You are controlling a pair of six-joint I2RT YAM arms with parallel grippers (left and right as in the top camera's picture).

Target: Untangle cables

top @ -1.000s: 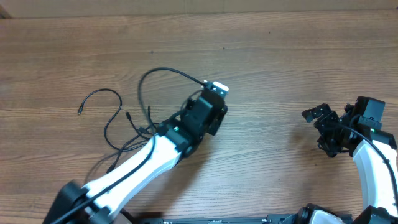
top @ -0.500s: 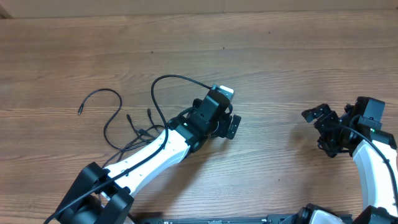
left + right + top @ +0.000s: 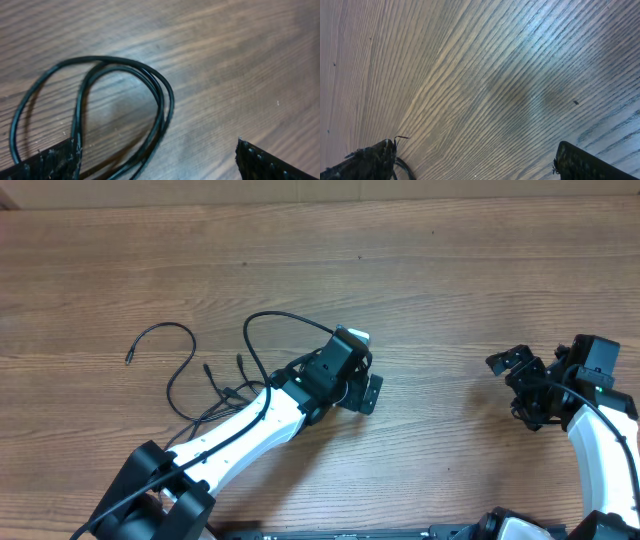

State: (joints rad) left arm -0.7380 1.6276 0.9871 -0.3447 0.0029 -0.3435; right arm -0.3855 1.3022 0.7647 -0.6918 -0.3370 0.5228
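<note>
Overhead: left end effector (image 3: 366, 367) apart, black cables (image 3: 272, 313) looped beside it on surface (image 3: 450, 270); right end effector (image 3: 512, 390) apart, empty.

I read this as a robotics lab test station: a plain wood-grain bench (image 3: 470, 270) fills my overhead view, the white-and-black left arm (image 3: 240, 435) and right arm (image 3: 605, 445) reach in from its near edge, and loose cables (image 3: 170, 106) lie on it.

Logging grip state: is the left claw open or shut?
Open: on the left claw, fingertips stand far apart, cables lying loose between them.
</note>
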